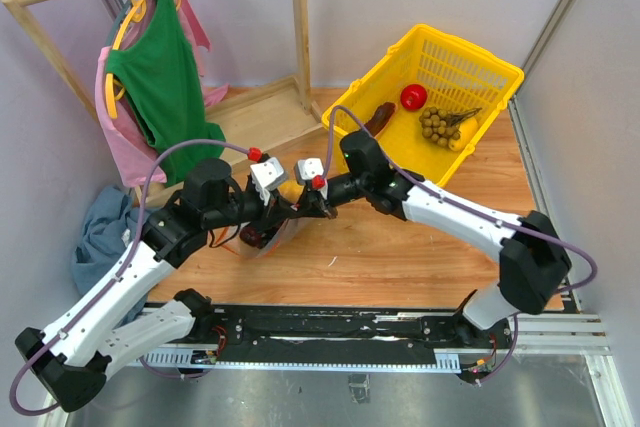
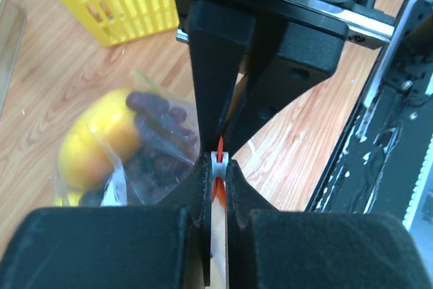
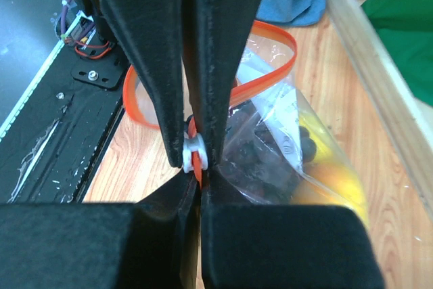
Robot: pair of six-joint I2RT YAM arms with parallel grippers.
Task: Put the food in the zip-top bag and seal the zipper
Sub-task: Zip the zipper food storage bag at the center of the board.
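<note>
Both pincers clench the zipper (image 3: 267,76) at its white slider (image 3: 191,148), left pincer (image 2: 218,167) against right pincer (image 3: 198,181); a crowded grip may slip, leaving the zip-top bag (image 3: 298,160) gaping.

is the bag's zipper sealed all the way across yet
No, in the right wrist view the zipper forms an open loop beyond the right gripper, which is shut on it.
</note>
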